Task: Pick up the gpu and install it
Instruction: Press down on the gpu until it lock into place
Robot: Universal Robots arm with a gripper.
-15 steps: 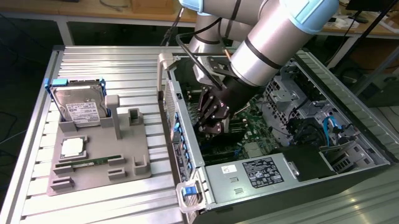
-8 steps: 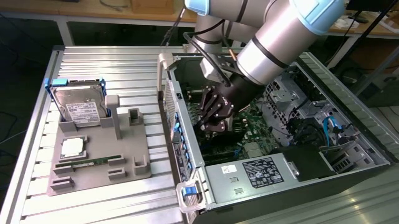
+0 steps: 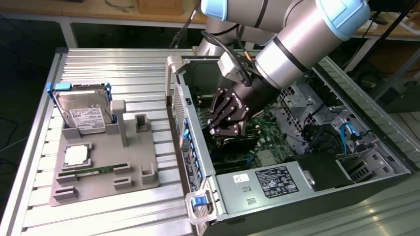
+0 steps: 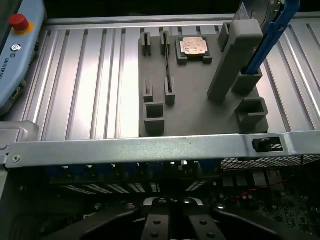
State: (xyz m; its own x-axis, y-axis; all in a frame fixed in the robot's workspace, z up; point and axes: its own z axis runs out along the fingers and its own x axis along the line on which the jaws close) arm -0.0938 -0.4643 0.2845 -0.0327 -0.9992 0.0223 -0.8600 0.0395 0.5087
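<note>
Inside the computer case (image 3: 315,162) — claw (image 3: 225,132) closed (over the motherboard (image 3: 266,140)).

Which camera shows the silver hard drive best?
The exterior view. There the hard drive stands in its blue frame at the back of the grey holder tray, label facing the camera. The wrist view catches just a corner of it behind a grey post.

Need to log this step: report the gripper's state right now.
Gripper: shut, down inside the open computer case over the motherboard; whether it holds the gpu cannot be told.
</note>
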